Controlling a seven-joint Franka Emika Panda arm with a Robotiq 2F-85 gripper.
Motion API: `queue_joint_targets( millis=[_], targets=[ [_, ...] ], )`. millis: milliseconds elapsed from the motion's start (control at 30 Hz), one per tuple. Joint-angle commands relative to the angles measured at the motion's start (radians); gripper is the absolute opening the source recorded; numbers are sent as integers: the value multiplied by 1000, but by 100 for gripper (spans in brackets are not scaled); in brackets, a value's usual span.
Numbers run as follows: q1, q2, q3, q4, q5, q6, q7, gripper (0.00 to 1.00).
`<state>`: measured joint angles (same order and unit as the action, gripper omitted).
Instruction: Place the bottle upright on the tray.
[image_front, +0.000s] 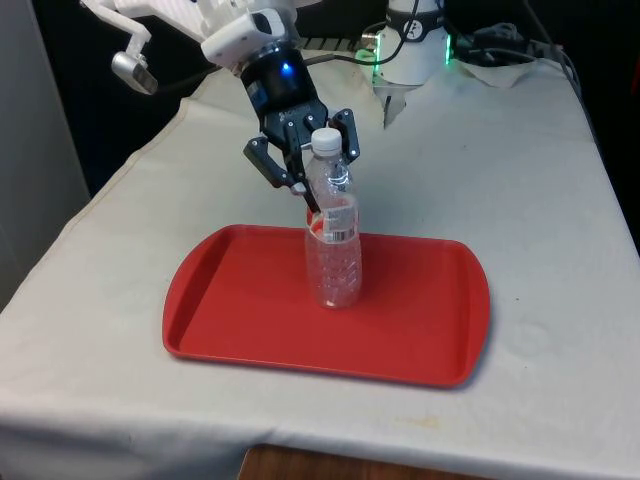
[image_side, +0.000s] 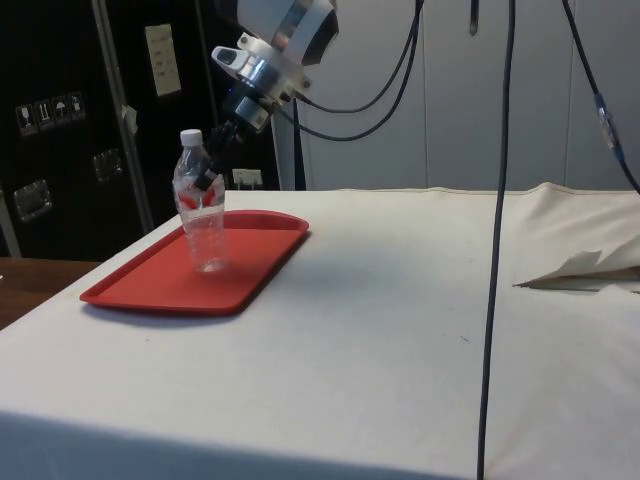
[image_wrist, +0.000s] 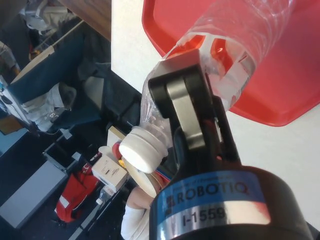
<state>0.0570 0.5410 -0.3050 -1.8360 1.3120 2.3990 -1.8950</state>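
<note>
On the tray (image_front: 420, 330), near its middle, the bottle (image_front: 334, 250) stands upright, base on the red floor. The pincer (image_front: 318, 185) grasps it at the shoulder from eleven o'clock, steadying it, I judge, before release.

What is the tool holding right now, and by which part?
The tool grips the clear bottle at its upper body by the label, below the white cap, standing on the red tray.

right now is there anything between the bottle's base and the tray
No. In the front and side views the water bottle stands directly on the red tray, fingers at its label.
</note>
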Motion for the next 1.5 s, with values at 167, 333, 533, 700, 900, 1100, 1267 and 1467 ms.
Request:
queue_joint_targets(
  millis=[167,333,533,700,900,1100,1267,1467],
  targets=[
    [1,2,-2,0,1,3,-1,4],
    [1,1,-2,0,1,-1,1,47],
    [0,1,-3,1,1,-3,1,91],
    [0,1,-3,1,1,-4,1,100],
    [0,-2,-3,-3,1,-7,-1,100],
    [-1,-9,-11,-15,2,-18,-8,100],
    [-1,-17,-21,-29,4,-26,-18,100],
    [-2,-27,-30,-46,6,-37,-30,100]
  ],
)
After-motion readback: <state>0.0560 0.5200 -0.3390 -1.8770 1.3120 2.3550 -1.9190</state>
